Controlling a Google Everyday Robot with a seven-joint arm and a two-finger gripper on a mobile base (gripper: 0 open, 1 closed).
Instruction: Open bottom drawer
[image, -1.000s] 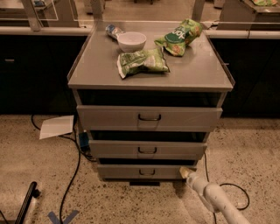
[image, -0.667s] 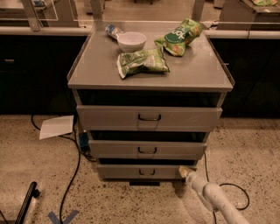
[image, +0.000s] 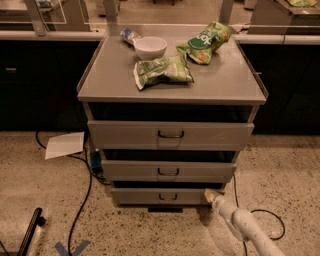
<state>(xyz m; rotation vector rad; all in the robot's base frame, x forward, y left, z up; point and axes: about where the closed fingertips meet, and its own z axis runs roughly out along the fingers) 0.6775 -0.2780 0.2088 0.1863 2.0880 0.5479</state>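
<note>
Low at the cabinet's (image: 115, 80) six o'clock, the gripper (image: 212, 195) hangs at the bottom drawer's (image: 140, 196) right end, three o'clock of its handle (image: 168, 197), probably lining up a pull; spread or closed, I cannot tell.

The bottom drawer (image: 135, 196) is matt grey metal, its handle (image: 168, 197) black. The near bag (image: 162, 71) looks like glossy, crinkled plastic. The bowl (image: 151, 47) is smooth and white. The gripper (image: 210, 194) is pale and smooth, and sits at that drawer's right end above the speckled floor (image: 285, 165).

speckled floor (image: 285, 165), dark cabinets (image: 40, 85) behind; warm light
</note>
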